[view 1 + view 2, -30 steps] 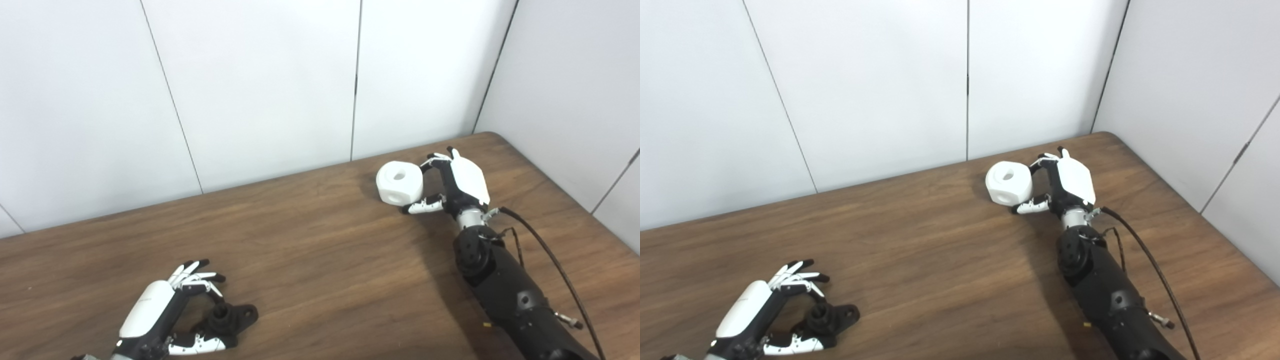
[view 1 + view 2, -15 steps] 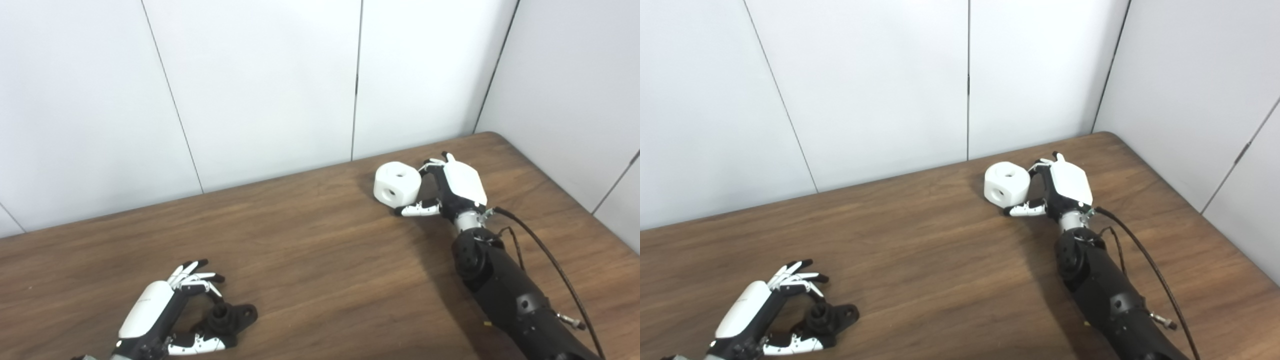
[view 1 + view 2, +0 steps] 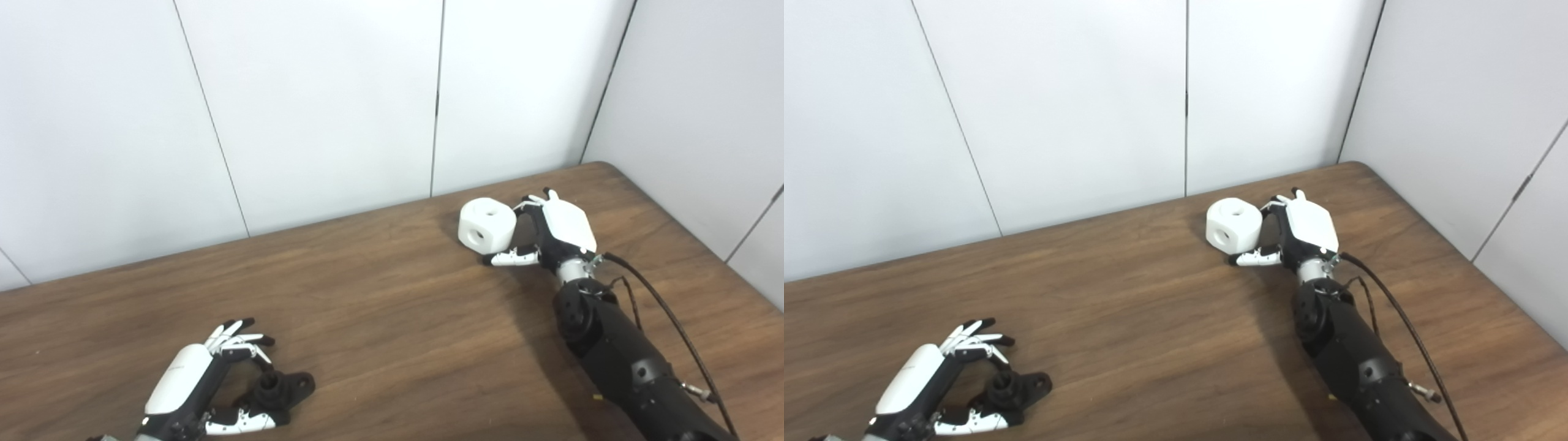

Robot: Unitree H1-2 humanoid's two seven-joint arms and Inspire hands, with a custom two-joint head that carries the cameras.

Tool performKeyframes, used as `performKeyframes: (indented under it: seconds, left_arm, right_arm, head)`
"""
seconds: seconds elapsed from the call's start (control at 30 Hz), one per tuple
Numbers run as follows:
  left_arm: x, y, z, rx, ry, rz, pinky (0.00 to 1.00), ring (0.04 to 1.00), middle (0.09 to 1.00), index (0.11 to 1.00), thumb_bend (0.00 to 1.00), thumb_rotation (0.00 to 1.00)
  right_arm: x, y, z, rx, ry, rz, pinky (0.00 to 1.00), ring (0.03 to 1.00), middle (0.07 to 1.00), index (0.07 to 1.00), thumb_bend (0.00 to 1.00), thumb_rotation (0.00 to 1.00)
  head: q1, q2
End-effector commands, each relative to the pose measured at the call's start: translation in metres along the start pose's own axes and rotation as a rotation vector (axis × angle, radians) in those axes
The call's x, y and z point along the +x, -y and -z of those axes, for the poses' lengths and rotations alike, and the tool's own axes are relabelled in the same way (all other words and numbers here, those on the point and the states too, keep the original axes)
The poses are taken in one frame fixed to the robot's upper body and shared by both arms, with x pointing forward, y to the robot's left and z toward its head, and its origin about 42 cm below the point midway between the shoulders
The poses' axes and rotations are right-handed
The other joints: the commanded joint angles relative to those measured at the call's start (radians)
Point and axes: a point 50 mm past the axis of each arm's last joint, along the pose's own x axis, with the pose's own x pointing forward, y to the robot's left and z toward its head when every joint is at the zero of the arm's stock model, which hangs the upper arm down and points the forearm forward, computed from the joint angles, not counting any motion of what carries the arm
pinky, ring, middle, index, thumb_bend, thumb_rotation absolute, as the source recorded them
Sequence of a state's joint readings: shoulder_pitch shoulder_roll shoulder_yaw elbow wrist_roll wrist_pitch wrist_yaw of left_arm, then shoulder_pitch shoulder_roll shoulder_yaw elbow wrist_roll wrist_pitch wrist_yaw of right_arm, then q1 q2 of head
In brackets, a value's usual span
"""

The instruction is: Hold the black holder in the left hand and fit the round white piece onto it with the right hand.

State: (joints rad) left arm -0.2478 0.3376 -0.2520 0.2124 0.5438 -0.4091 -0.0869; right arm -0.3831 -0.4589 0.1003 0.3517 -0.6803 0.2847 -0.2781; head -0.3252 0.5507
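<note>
The holder (image 3: 283,387) lay on the table (image 3: 380,318) at the near left, and the left hand (image 3: 196,383) was cupped around it. The fingers (image 3: 236,334) curved over the far side and the thumb (image 3: 242,422) lay along the near side, close to the base. I could not tell if the hand really pressed on the holder or only surrounded it; the fingers looked apart and not closed on it.

The white piece (image 3: 487,225) sat on the table at the far right, well apart from the holder. It was a rounded block with one hole on top and one hole on the side. The right hand (image 3: 554,229) was just beside it on the right. Its thumb (image 3: 508,259) reached under the near edge of the piece and its fingers (image 3: 528,201) came near the far side. The contact was not clear, so I could not say the grip was closed.

In my judgement, the step in hand was the picking up of both parts, and no fitting was yet begun. The next move probably needs both hands to close firmly, then to lift. After this the right hand must carry the piece across the table and line one hole with the post of the holder.
</note>
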Motion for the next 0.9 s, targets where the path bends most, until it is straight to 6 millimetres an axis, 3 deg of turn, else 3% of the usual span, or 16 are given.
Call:
performKeyframes:
  seconds: [0.0,0.87]
  left_arm:
    - [0.002,-0.013,0.000,0.023,0.022,-0.036,1.00,0.949,0.780,0.481,0.52,0.04]
    - [0.005,-0.015,0.007,0.017,0.034,-0.047,1.00,0.944,0.777,0.480,0.52,0.04]
  right_arm:
    - [0.016,0.026,-0.015,0.012,0.051,0.098,0.89,1.000,0.863,0.659,0.97,0.42]
    - [0.000,0.025,-0.050,0.060,-0.020,0.038,1.00,1.000,0.983,0.829,1.00,0.42]
  head:
    - [-0.003,0.000]
    - [-0.024,-0.004]
